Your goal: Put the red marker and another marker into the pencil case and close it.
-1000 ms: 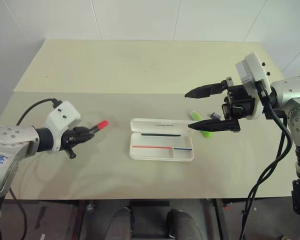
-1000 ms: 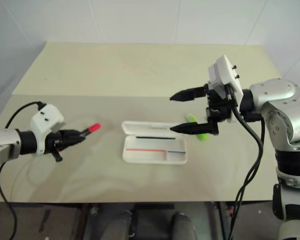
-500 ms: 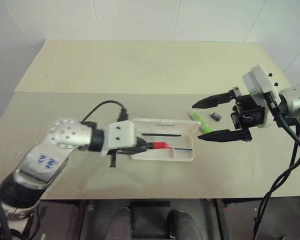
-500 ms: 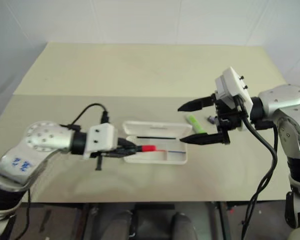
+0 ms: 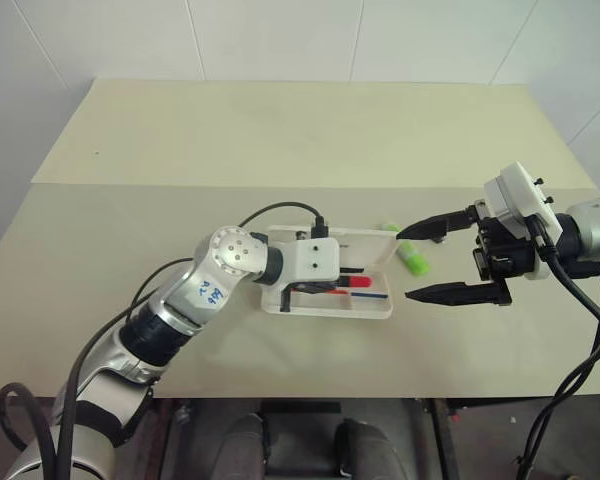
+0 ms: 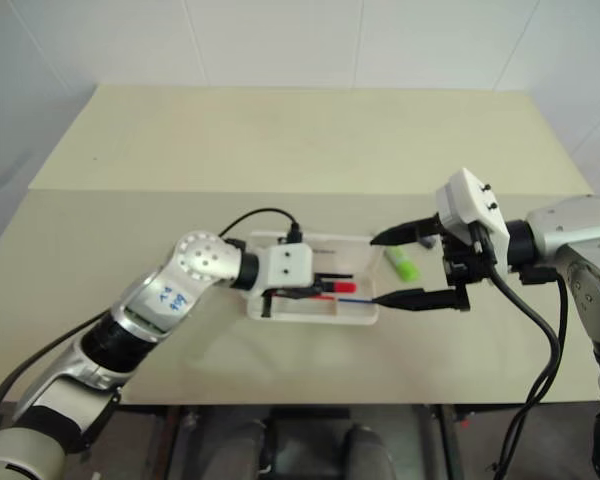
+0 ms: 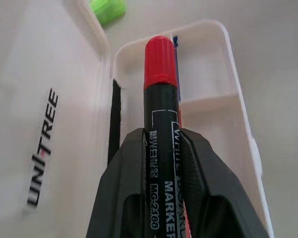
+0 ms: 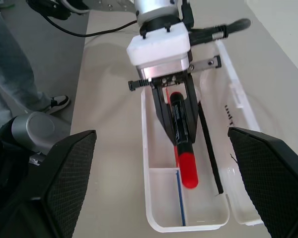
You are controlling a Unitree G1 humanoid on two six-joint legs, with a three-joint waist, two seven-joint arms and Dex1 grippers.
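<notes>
The red marker (image 7: 160, 99) is clamped by its black label band between the two black fingers (image 7: 124, 188) of the left gripper (image 5: 332, 287), with the red cap projecting past the fingertips. In the head views the marker is held low over the open tray of the pencil case (image 5: 325, 308), its cap pointing toward 3 o'clock; whether it touches the tray floor cannot be told. The case is seen lying flat on the table (image 5: 280, 150), its lid folded back toward 12 o'clock with the dark lettering (image 7: 42, 148) visible on the inner face. Thin pens are seen inside: a blue pen (image 8: 181, 196) in the small end compartment and a black pen (image 8: 208, 148) along the hinge side. The lime-green highlighter (image 5: 411, 257) is found on the table just beside the case's corner, at about 2 o'clock from the tray. The right gripper (image 5: 438, 262) is held above the table at 3 o'clock from the case, its fingers spread wide and holding nothing, with the highlighter lying below and between the two fingertips as seen from the head.
</notes>
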